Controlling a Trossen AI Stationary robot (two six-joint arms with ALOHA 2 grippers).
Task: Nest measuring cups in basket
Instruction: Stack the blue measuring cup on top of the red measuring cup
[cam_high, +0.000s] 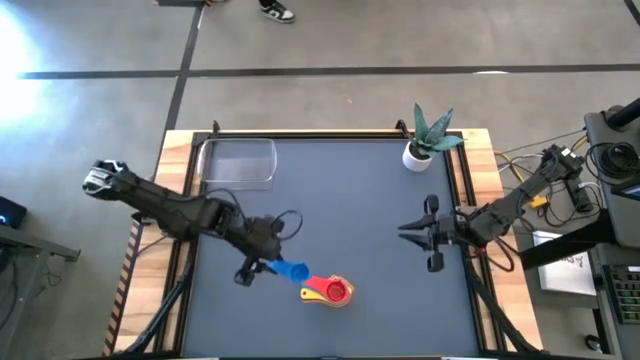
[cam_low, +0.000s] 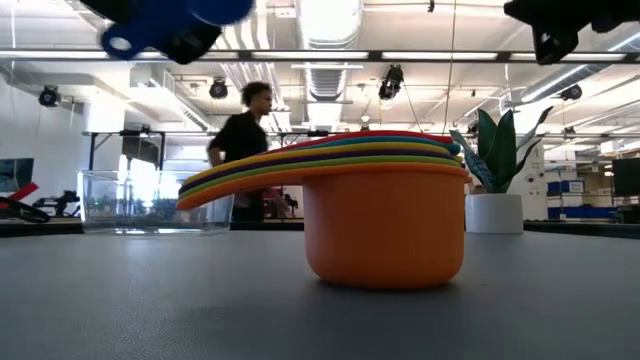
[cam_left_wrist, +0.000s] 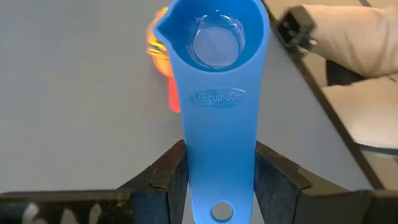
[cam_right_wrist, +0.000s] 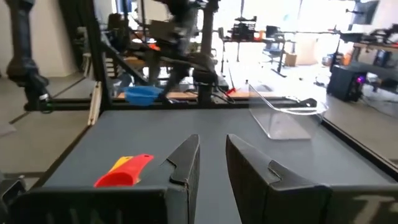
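My left gripper (cam_high: 266, 265) is shut on a small blue measuring cup (cam_high: 292, 270), which hangs above the table's near middle. Just to its right, a nested stack of measuring cups (cam_high: 333, 291) rests on its base on the dark table. The stack's outer cup is orange (cam_low: 385, 230), red shows on top, and the handles point toward the table's left. The clear basket (cam_high: 238, 160) stands at the far left corner. My right gripper (cam_high: 403, 228) hovers at the right side, pointing left, slightly open with nothing between its fingers (cam_right_wrist: 186, 155). My left gripper pinches the blue cup's flat handle (cam_left_wrist: 217, 168) by its two long edges between its two fingers, near the end with the hole. The fingers slant down from the table's left and lie along the handle. The cup is lifted clear, its bowl (cam_left_wrist: 214, 37) away from the wrist, open side up.
A white plant pot (cam_high: 418, 154) with a green plant stands at the far right corner. Raised rails run along the table edges (cam_high: 185, 200). A person (cam_low: 243, 140) stands in the room beyond the far edge. Bare table lies between the basket and the stack.
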